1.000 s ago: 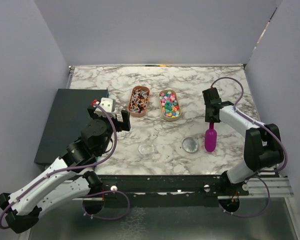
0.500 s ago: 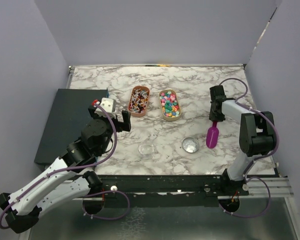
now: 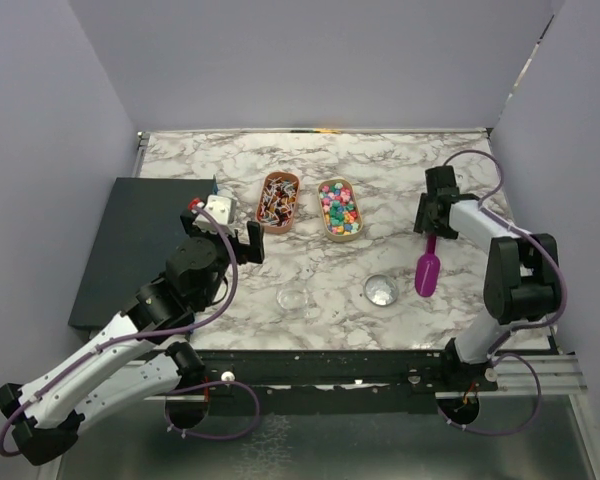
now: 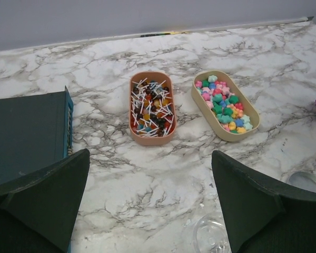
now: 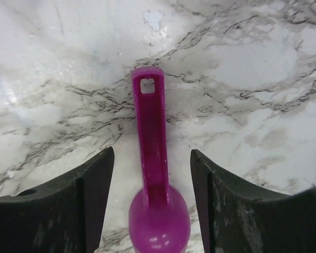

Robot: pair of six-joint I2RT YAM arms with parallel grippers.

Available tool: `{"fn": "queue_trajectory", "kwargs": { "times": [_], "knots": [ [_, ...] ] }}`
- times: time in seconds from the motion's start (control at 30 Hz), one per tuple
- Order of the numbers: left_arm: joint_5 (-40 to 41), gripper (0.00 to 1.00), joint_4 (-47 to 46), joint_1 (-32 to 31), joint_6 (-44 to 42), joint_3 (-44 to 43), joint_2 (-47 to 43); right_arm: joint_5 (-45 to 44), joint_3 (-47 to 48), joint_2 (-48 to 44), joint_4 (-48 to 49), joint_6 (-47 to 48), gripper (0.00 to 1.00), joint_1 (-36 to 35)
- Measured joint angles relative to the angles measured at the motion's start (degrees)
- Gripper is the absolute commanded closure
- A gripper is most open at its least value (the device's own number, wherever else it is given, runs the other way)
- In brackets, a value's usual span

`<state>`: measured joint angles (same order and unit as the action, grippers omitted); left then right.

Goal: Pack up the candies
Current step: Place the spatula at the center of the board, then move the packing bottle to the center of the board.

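Straddling purple plastic scoop [image 5: 150, 132] flat on marble worktop [image 5: 242, 63]: right pincer [image 5: 151, 155], open, not touching it. Left pincer [image 4: 150, 179] wide open, empty, facing multicoloured candies [image 4: 225, 103].

The left gripper [image 4: 150, 158] looks out over the marble surface [image 4: 110, 63], its jaws spread wide. Beyond them 2 oval trays lie side by side: the candies [image 4: 225, 104] fill the beige tray [image 4: 233, 138] on the right, lollipops [image 4: 150, 105] the orange tray [image 4: 150, 140] on the left. A dark box [image 4: 26, 132] sits at the left.
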<state>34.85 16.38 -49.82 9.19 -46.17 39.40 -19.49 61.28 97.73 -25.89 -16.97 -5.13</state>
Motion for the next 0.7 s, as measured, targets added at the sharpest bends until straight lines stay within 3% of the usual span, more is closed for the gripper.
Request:
{"fn": "queue_trajectory", "kwargs": {
  "times": [0.23, 0.4, 0.7],
  "knots": [
    [-2.7, 0.01, 0.0, 0.0, 0.6, 0.0, 3.4, 2.3, 3.2, -11.0, -2.1, 0.1, 0.36, -1.4],
    [-6.3, 0.01, 0.4, 0.0, 2.3, -0.2, 7.1, 3.4, 4.8, -16.5, -3.0, 0.1, 0.37, -6.8],
    [-11.9, 0.06, 3.8, 0.0, 13.6, 0.0, 12.9, 8.6, 1.6, -22.3, -4.3, 0.1, 0.39, -13.9]
  ]
}}
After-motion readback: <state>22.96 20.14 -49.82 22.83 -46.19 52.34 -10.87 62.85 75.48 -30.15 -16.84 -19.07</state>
